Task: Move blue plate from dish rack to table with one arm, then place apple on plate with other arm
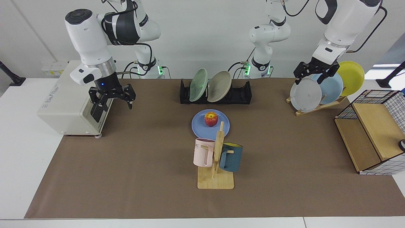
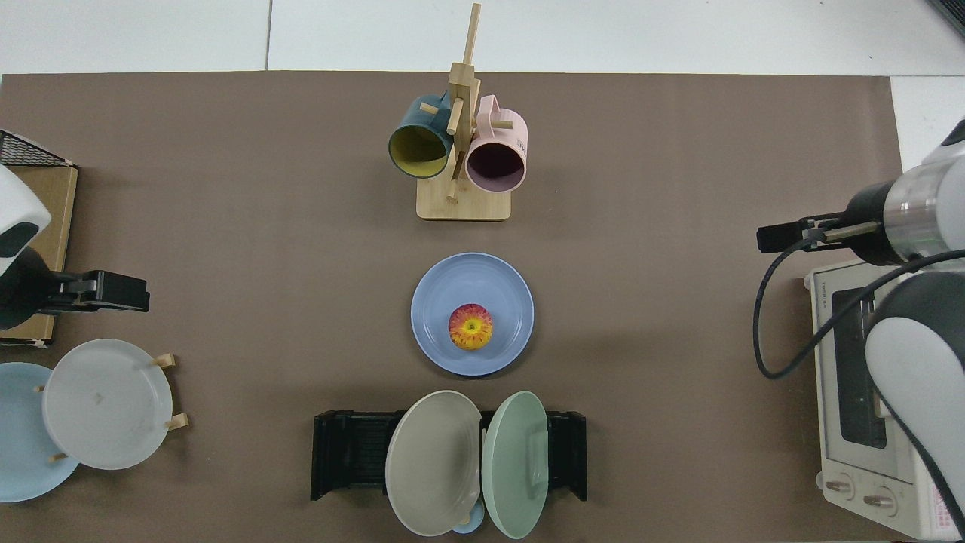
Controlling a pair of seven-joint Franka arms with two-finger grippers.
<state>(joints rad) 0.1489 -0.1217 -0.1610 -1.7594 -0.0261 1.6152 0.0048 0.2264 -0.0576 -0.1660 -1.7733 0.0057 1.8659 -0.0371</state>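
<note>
The blue plate (image 1: 198, 127) (image 2: 441, 290) lies flat on the brown mat of the table (image 1: 126, 177) (image 2: 641, 151), just in front of the black dish rack (image 1: 242, 93) (image 2: 347, 452). The red and yellow apple (image 1: 211, 119) (image 2: 470, 326) sits on the plate. My right gripper (image 1: 111, 103) (image 2: 776, 238) hangs open and empty in front of the toaster oven, well away from the plate. My left gripper (image 1: 310, 79) (image 2: 113, 291) is open and empty, and waits above the grey plate on the wooden stand.
The dish rack holds a green plate (image 1: 197, 85) and a beige plate (image 1: 219, 86). A wooden stand (image 1: 316, 107) carries grey, pale blue and yellow plates. A mug tree (image 1: 216, 158) with pink and dark blue mugs stands near the plate. A toaster oven (image 1: 76, 98) and a wire basket (image 1: 373, 133) flank the mat.
</note>
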